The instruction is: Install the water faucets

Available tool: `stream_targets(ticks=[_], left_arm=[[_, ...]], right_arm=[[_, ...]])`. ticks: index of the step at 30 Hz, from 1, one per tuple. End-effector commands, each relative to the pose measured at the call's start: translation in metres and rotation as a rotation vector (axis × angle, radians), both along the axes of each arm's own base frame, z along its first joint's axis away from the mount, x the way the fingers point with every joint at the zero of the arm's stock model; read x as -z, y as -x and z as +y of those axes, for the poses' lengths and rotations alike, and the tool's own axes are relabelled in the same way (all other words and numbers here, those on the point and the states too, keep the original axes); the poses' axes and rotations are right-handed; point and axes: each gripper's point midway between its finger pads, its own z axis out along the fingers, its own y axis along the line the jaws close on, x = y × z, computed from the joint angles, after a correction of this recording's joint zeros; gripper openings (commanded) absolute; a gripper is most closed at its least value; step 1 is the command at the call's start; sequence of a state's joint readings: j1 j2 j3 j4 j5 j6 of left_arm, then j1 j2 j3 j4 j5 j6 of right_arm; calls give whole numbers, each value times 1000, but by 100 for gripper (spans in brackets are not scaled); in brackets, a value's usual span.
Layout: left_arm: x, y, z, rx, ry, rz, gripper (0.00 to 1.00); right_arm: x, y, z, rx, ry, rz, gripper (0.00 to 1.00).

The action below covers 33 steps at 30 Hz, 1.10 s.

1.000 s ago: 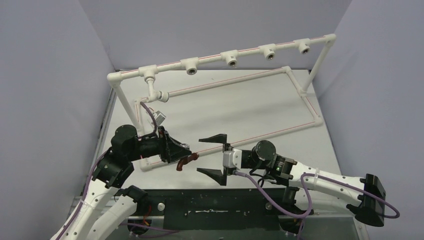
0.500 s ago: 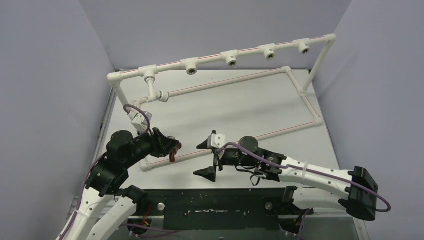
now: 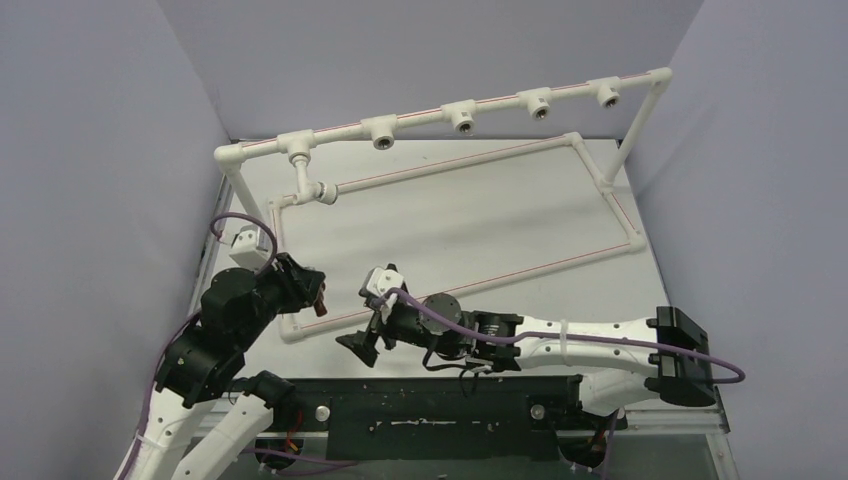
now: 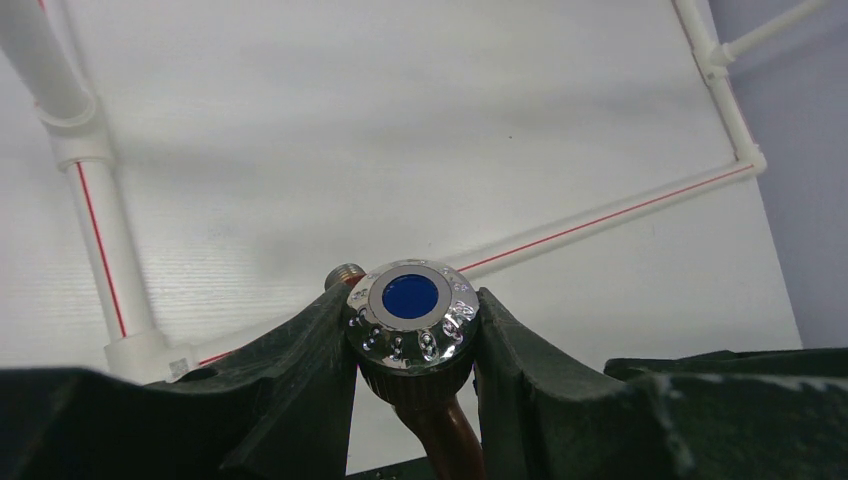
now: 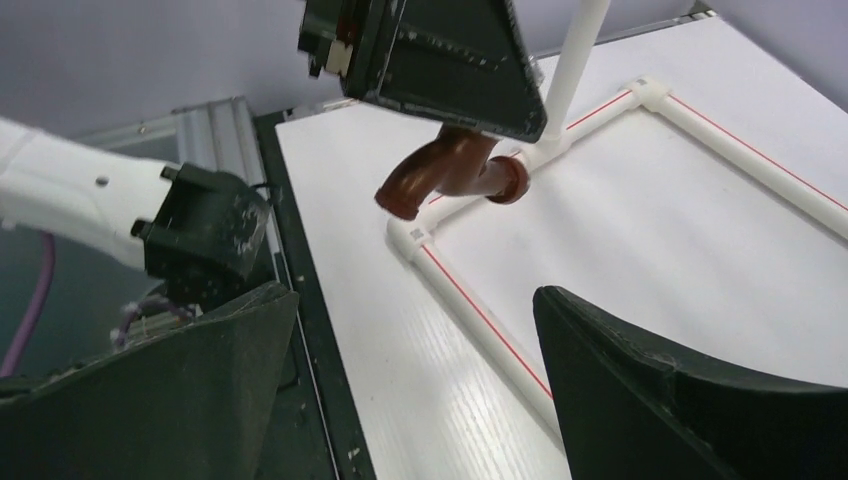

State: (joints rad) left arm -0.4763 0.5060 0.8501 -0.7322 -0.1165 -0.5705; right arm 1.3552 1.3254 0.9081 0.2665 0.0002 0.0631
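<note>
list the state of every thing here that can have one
dark reddish-brown faucet with chrome, blue-capped knob, held aloft, not installed
left gripper, shut on the faucet's knob
right gripper, open, empty, facing the faucet
white pipe frame, standing on the white table
four tee sockets on its top rail, all empty

Clamps the left gripper point(image 4: 411, 318) on the knob of a reddish-brown faucet point(image 5: 440, 172), one jaw pressed against each side. Folds the left arm point(image 3: 200, 350) sharply at the elbow, wrist turned toward the other pincer. Stretches the right arm point(image 3: 590, 335) low across to the left, with the right gripper point(image 5: 415, 300) spread wide and empty. Meets the left pincer just ahead of and above those open jaws, seemingly without touching.
</note>
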Motion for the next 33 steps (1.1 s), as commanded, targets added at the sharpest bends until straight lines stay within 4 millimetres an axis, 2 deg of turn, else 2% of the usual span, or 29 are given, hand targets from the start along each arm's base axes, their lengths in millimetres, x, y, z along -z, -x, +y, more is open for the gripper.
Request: stream_targets(ticks=[1, 8, 18, 29, 33], left_arm=[[-20, -6, 23, -140, -1, -37, 0], [-23, -10, 37, -257, 27, -24, 0], [-11, -11, 46, -366, 40, 79, 0], [-12, -9, 52, -408, 44, 90, 0], [-11, -9, 51, -405, 43, 95, 0]], right_arm=[[-40, -24, 19, 228, -131, 36, 90], [-29, -32, 55, 310, -97, 83, 84], [-25, -44, 82, 370, -84, 74, 76], [-10, -47, 97, 367, -41, 61, 64], [-9, -46, 101, 362, -47, 61, 50]])
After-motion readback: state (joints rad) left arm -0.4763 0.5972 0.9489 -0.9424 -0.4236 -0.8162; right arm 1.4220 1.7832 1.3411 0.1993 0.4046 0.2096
